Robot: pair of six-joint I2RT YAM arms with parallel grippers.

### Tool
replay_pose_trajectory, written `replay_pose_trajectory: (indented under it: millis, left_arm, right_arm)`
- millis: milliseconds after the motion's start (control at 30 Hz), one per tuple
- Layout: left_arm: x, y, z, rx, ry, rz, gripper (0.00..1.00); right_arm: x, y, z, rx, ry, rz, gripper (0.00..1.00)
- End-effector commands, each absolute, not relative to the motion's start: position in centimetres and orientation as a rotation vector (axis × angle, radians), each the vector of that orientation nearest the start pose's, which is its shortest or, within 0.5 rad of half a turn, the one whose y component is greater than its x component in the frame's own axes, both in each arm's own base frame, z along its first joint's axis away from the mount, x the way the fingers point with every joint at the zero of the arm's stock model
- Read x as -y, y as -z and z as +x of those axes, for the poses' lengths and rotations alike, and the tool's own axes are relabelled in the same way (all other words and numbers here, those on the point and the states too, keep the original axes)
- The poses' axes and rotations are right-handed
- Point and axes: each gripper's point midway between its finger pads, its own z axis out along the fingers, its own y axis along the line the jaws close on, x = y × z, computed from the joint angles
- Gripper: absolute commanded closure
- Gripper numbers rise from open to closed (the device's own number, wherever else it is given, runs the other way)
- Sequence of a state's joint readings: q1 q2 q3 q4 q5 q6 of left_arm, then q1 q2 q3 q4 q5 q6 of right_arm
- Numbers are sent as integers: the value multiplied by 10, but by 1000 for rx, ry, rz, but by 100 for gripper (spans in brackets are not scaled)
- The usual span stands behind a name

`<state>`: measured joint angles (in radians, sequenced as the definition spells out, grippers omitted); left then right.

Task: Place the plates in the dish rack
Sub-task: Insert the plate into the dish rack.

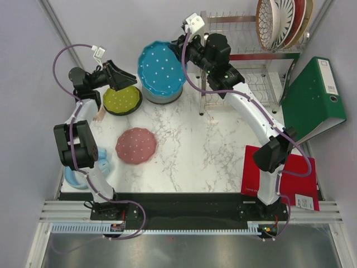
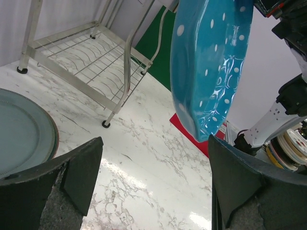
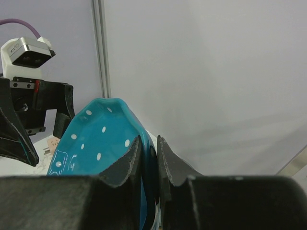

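Teal plate [image 3: 93,141], right claw [image 3: 148,143] narrowly clamped (on rim)

You're looking at a white marble-patterned table [image 1: 206,151] closed in by plain pale grey walls [image 1: 22,67]. A green binder [image 1: 315,95] stands at its right edge, with a red mat [image 1: 307,184] nearer you.

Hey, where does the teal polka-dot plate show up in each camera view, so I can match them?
Top external: teal plate upper centre, its right edge at the right gripper.
Left wrist: teal plate upper right, standing on edge in the air.
Right wrist: teal plate lower left, rim pinched between the fingers.
Shared landmark: dish rack, top right from above, upper left in the left wrist view; not in the right wrist view.
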<state>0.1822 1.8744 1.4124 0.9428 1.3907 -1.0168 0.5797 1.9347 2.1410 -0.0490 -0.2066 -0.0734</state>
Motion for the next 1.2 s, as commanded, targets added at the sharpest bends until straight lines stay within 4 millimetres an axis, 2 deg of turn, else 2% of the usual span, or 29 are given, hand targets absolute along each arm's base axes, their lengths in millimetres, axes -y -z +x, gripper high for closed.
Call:
replay_pose_trajectory:
  millis: [0,300,500,600,633,667,700,800,867,900,1000,1067,1100,1133,1167]
  left_arm:
    - [113,-353,440,-1514,1385,626,4]
    - [133,-364,439,-1488,1405,676,5]
    - [149,-364,439,-1482,1430,711,16]
    - [154,-364,439,-1478,1436,725,34]
    - [155,-364,440,-1476,1435,732,56]
    - [156,-364,440,-1473,1434,738,70]
    - [157,-365,441,-1474,1439,735,78]
    - [157,-362,443,-1493,1464,721,83]
    - [156,-361,443,-1498,1467,722,93]
    - [156,-362,441,-1493,1463,733,95]
    - [154,-362,437,-1484,1444,777,96]
    - [155,-362,434,-1476,1436,805,96]
    - [155,-363,434,-1476,1435,811,97]
    - [155,-361,433,-1479,1437,821,97]
    - [155,-360,433,-1483,1440,825,97]
  right_arm:
    - [-339,-555,446,-1067,-635,-539,100]
    - [-349,-538,450,-1113,-683,-550,100]
    - [-356,-526,453,-1135,-702,-568,100]
    - [-361,-518,454,-1151,-717,-579,100]
    - [-361,-515,455,-1160,-720,-581,100]
    - [-364,-511,454,-1169,-727,-589,100]
    - [-365,-508,454,-1174,-731,-594,100]
    - [-367,-499,455,-1196,-735,-606,100]
    - [-370,-488,455,-1235,-743,-642,100]
    - [-365,-482,456,-1266,-746,-651,90]
    - [-354,-466,447,-1327,-874,-741,39]
    - [-348,-456,441,-1398,-1008,-757,32]
    - [-339,-453,431,-1398,-1119,-825,31]
    - [-338,-443,433,-1437,-1197,-827,30]
    - [-335,-445,426,-1438,-1264,-852,29]
